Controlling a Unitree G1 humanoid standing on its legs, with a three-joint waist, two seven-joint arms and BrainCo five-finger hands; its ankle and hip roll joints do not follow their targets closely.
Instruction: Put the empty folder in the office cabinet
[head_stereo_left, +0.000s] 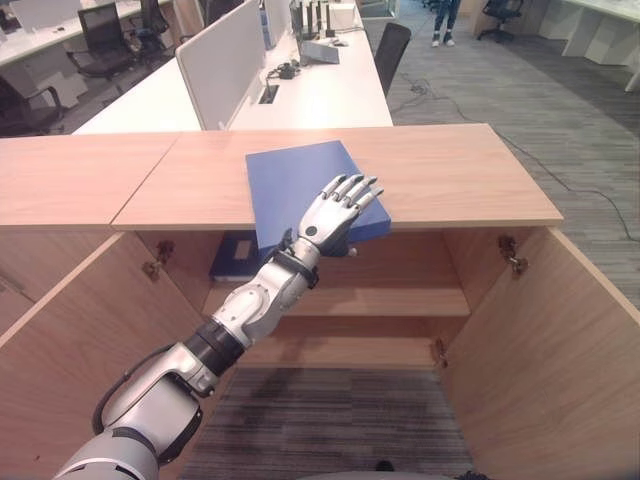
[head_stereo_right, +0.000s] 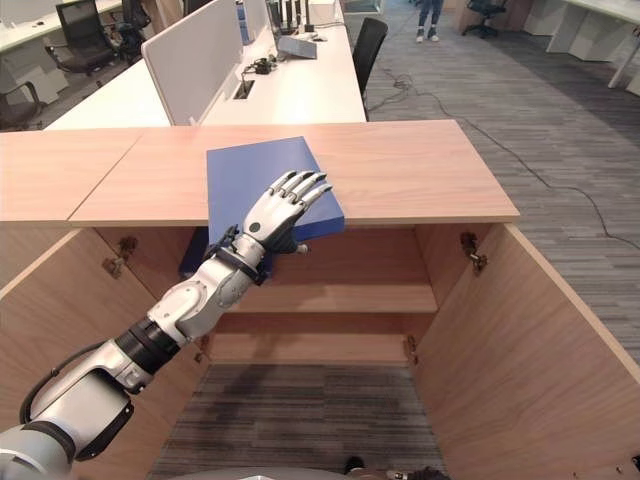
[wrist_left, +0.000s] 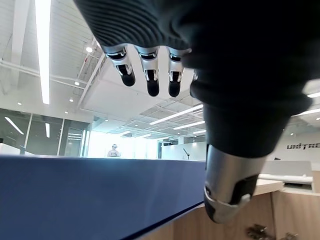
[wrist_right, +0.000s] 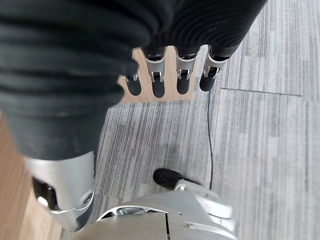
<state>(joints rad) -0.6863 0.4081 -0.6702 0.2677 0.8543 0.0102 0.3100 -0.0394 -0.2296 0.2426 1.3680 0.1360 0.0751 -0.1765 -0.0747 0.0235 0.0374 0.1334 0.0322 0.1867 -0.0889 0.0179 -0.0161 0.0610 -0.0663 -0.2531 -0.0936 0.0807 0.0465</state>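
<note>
Nearest the head camera, the left arm reaches up from the lower left, and the left hand (head_stereo_left: 340, 207) hovers just above the blue folder (head_stereo_left: 300, 180) with its fingers straight and spread, the thumb below the folder's overhanging edge. From the wrist view the fingers (wrist_left: 150, 75) look extended above the blue surface, so I judge the hand released or only lightly bracketing the edge; whether the thumb actually presses the underside I cannot tell.

That folder rests flat on the cabinet top (head_stereo_left: 450, 175), its long axis running away from the robot and slightly leftward, its near corner jutting over the front edge above the open cabinet. It sits directly under and ahead of the left hand, so that hand is plainly the nearer one. The shelf (head_stereo_left: 400, 300) lies straight below the overhang, and another blue folder (head_stereo_left: 235, 258) sits at its left end.

Low by the carpet, the right hand (wrist_right: 170, 75) hangs with fingers relaxed and straight, holding nothing.
</note>
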